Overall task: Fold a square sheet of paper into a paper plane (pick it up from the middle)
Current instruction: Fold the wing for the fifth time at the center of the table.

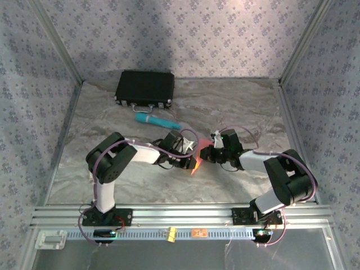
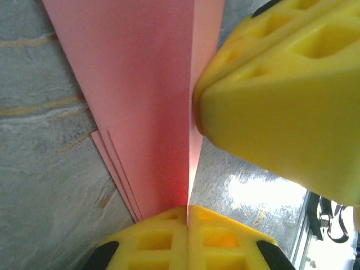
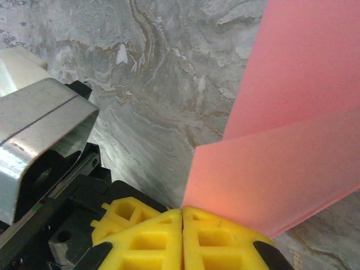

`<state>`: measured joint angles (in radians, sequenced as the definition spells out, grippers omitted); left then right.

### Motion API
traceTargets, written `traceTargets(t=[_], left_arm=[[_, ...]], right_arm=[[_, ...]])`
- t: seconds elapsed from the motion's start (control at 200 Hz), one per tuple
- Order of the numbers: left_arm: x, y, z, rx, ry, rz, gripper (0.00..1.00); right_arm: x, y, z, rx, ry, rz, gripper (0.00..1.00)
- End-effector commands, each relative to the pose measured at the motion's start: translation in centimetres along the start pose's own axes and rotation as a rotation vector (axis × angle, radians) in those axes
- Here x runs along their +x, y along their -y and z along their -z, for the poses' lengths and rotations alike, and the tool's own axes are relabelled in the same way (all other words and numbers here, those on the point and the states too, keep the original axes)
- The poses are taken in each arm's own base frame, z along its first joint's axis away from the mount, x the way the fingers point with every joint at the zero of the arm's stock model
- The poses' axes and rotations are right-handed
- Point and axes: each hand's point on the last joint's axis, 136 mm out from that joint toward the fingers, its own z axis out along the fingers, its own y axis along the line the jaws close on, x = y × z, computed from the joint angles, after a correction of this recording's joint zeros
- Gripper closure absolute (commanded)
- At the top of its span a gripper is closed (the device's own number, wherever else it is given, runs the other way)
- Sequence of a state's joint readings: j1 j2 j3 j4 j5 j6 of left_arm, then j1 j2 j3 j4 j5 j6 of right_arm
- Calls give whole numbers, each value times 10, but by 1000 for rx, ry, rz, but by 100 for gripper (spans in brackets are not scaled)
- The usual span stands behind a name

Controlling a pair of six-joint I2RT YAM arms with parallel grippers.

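Over the marbled table [image 1: 225,107], the two claws meet tip to tip! The left claw [image 2: 187,209] is clamped on the pink paper [image 2: 152,112], and the right claw [image 3: 183,210] pinches the same piece from opposite. My advice: grip firmly and pull evenly along the crease. The paper fans out ahead of both claws, layered and sharp-edged.

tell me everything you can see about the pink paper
The pink paper is thin matte salmon, folded into layers whose stepped edges show along one side, with a sharp crease. The left end effector and right end effector are each shut on an edge of it, facing one another. It sits between them over the marble table; whether its tip touches is unclear.
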<state>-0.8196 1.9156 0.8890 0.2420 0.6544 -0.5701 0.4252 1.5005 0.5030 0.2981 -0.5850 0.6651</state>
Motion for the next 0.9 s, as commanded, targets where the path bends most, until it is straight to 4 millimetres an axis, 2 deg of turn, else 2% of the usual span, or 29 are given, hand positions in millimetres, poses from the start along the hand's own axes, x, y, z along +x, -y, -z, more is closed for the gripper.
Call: traceTargets(t=[0.0, 0.15, 0.44, 0.894], left_arm=[[42, -43, -11, -129, -121, 114, 100], [43, -45, -12, -131, -127, 123, 100], [45, -45, -12, -128, -138, 129, 100], [48, -46, -15, -118, -155, 132, 100]], right_arm=[[-10, -11, -3, -36, 7, 15, 92], [-8, -7, -9, -33, -15, -7, 92], [-9, 16, -13, 22, 0, -61, 93], [-9, 26, -17, 28, 2, -77, 92]])
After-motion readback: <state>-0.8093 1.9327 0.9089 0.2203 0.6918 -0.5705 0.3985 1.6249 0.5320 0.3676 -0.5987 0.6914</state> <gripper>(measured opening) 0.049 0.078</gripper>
